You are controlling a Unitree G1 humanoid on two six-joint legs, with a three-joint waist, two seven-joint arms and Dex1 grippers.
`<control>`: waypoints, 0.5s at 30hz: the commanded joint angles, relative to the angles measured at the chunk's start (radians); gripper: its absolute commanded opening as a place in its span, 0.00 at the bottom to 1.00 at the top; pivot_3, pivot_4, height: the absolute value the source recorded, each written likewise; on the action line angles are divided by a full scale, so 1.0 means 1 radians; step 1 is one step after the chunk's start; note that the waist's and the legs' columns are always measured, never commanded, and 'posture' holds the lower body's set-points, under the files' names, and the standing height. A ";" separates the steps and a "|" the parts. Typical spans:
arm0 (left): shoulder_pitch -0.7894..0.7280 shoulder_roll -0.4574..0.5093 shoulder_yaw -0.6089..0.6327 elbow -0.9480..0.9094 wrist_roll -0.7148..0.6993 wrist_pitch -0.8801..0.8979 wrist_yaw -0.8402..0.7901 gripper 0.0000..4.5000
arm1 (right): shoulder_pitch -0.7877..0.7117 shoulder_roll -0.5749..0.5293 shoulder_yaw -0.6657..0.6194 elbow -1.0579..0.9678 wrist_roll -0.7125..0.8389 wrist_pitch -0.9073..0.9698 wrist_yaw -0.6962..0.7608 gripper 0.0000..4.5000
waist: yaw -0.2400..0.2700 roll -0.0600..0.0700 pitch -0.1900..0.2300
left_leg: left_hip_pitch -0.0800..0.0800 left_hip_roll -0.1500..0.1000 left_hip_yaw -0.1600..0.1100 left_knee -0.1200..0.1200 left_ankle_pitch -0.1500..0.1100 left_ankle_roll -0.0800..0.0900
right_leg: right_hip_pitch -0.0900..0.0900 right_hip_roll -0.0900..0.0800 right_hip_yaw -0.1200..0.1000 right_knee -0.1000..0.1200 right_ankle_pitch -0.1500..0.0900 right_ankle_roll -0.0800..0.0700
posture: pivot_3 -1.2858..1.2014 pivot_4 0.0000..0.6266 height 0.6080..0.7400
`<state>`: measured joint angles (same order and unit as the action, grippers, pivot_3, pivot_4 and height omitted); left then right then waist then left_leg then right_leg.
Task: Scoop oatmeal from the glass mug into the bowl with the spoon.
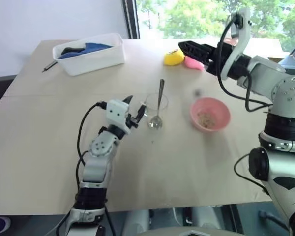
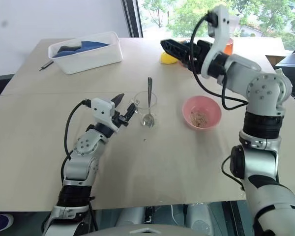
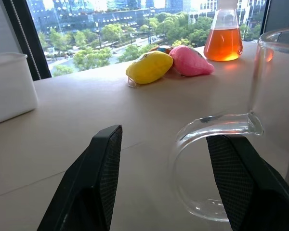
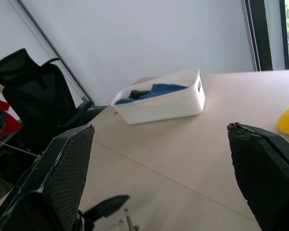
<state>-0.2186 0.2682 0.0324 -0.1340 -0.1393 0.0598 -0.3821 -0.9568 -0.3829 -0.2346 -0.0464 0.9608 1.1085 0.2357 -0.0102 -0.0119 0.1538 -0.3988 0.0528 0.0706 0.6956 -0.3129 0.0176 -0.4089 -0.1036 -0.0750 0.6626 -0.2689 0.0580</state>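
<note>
The glass mug [image 1: 152, 102] stands mid-table with the silver spoon [image 1: 161, 91] leaning upright inside it, its small bowl at the bottom. To its right sits the pink bowl [image 1: 192, 111], holding a small patch of beige oatmeal [image 1: 205, 118]. My left gripper [image 1: 134, 109] is open just left of the mug. In the left wrist view the mug's handle [image 3: 202, 126] lies between the spread fingers [image 3: 102, 173], ungripped. My right gripper [image 1: 187, 49] hovers open and empty, high above the table behind the bowl.
A white tub [image 1: 91, 58] with blue cloth stands at the back left, a dark pen [image 1: 49, 65] beside it. Yellow [image 1: 173, 57] and pink [image 1: 192, 62] soft toys and a flask of orange liquid [image 3: 223, 36] sit at the back. A black office chair [image 4: 33, 91] stands beyond the table.
</note>
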 commanded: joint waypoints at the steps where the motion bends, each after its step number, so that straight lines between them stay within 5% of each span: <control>1: 0.050 0.029 0.022 -0.112 -0.028 0.018 -0.020 0.63 | 0.098 -0.077 -0.028 -0.095 -0.036 -0.076 0.089 0.99 | 0.002 0.000 0.000 | 0.000 0.000 0.000 0.000 0.000 0.000 | 0.000 0.000 0.000 0.000 0.000 0.000 | 0.52 0.24 1.00; 6: 0.137 0.063 0.035 -0.232 -0.057 0.063 -0.034 0.63 | 0.266 -0.159 -0.072 -0.141 -0.062 -0.185 0.219 0.99 | 0.000 0.000 0.000 | 0.000 0.000 0.000 -0.001 0.000 0.000 | 0.000 0.000 0.000 -0.001 0.000 0.000 | 0.52 0.24 1.00; 15: 0.437 0.109 0.129 -0.483 -0.159 0.154 -0.052 0.63 | 0.834 -0.370 -0.172 -0.345 -0.053 -0.355 0.688 0.99 | 0.014 0.000 0.000 | 0.002 0.000 0.000 -0.001 -0.001 0.001 | 0.001 0.000 0.002 -0.001 0.000 0.000 | 0.52 0.24 1.00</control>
<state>0.1805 0.3658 0.1281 -0.5417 -0.2692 0.2125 -0.4210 -0.1655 -0.7359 -0.3616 -0.3147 0.8872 0.8026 0.8374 0.0041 -0.0117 0.1540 -0.3967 0.0534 0.0704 0.6950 -0.3139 0.0192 -0.4080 -0.1035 -0.0729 0.6615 -0.2690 0.0580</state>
